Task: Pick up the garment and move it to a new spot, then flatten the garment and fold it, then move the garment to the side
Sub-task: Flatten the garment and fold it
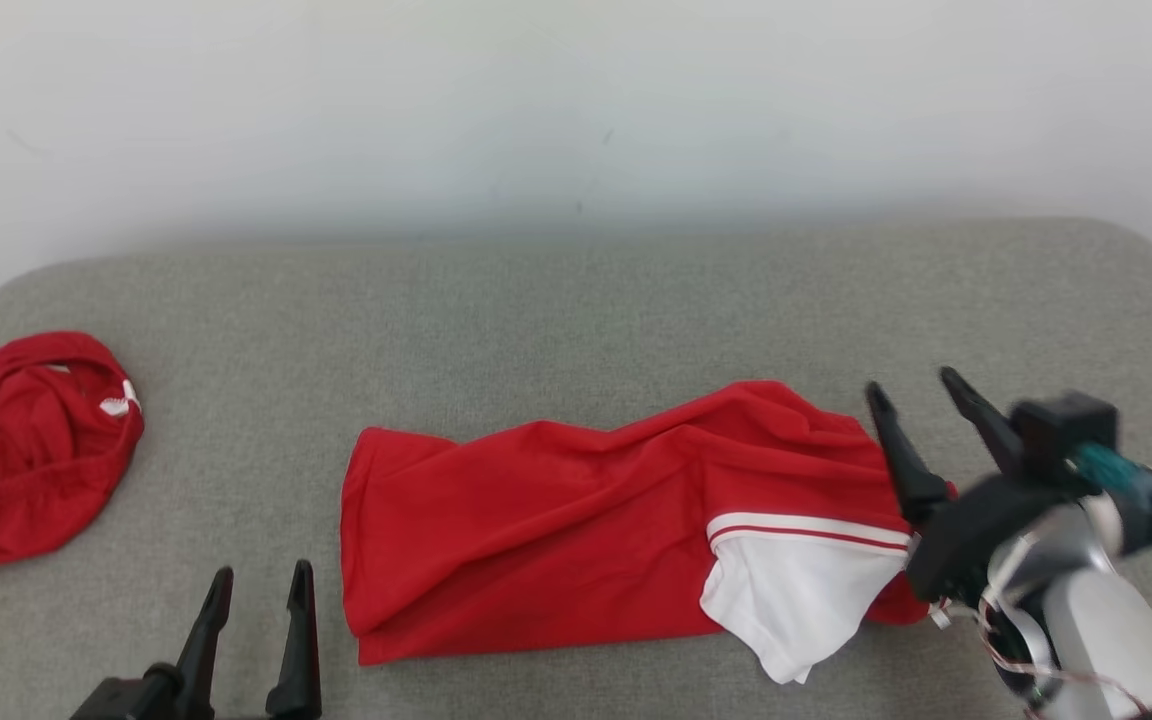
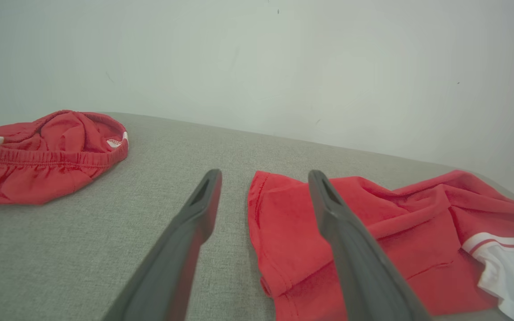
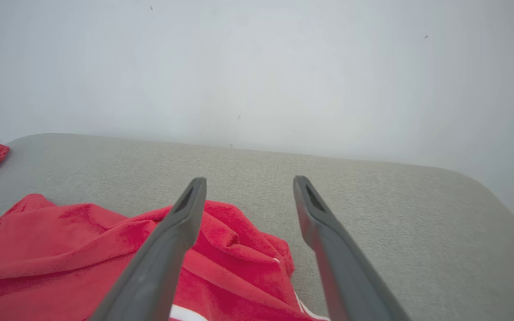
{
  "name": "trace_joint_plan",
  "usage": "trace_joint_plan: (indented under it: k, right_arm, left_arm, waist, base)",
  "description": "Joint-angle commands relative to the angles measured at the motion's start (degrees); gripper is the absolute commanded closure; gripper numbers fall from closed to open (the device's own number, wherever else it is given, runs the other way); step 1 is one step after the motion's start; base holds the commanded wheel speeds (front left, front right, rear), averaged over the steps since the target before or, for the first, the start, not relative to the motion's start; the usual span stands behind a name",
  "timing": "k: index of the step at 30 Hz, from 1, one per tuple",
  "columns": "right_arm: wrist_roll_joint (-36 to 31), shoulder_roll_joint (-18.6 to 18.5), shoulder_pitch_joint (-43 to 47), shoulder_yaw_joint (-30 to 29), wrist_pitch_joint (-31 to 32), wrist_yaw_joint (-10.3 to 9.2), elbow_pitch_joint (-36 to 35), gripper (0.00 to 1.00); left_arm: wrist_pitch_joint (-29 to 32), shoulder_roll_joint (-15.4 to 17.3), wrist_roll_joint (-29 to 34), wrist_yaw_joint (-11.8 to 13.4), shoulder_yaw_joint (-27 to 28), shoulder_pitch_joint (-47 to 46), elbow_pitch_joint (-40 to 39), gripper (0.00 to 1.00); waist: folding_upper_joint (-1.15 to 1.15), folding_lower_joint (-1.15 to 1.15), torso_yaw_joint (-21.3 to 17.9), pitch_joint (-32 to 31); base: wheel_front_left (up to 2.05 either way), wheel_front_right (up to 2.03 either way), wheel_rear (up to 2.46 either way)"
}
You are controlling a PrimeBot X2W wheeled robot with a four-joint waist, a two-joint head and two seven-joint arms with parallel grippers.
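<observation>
A red garment [image 1: 556, 530] with a white sleeve [image 1: 796, 590] lies folded lengthwise and rumpled across the middle of the grey cushioned surface [image 1: 576, 310]. It also shows in the left wrist view as the red garment [image 2: 373, 236] and in the right wrist view as the red garment [image 3: 83, 249]. My right gripper [image 1: 916, 395] hovers open over its right end, nothing between the fingers. My left gripper [image 1: 261, 590] stands open near the front edge, just left of the garment's left hem, apart from it.
A second red garment [image 1: 26, 450] lies bunched at the far left edge of the surface, seen too as a red bundle [image 2: 43, 156]. A pale wall [image 1: 576, 110] rises directly behind. Bare grey cushion stretches behind the garment and to its right.
</observation>
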Motion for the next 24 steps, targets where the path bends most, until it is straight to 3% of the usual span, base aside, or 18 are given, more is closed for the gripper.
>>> trace_joint_plan:
  k: [1,11,24]
  right_arm:
    - [-0.85,0.47,2.49,-1.52,-1.11,-0.13,-1.66,0.0]
    - [-5.82,2.93,18.08,-10.89,-10.27,-0.13,-11.55,0.0]
    - [-6.82,2.42,25.71,-10.59,-18.54,-0.14,-5.8,0.0]
  left_arm:
    - [-0.04,0.0,0.41,-0.02,0.29,1.05,0.33,0.0]
    - [-0.04,0.21,1.77,-0.28,1.53,4.45,1.44,0.0]
    - [-0.04,0.09,1.99,-0.32,4.0,8.37,0.39,0.0]
  waist:
    - [0.0,0.0,-1.24,-1.89]
    - [0.0,0.0,-1.82,-4.75]
    - [0.0,0.0,-0.73,-7.43]
  base:
    - [0.0,0.0,0.0]
    - [0.0,0.0,0.0]
    - [0.0,0.0,0.0]
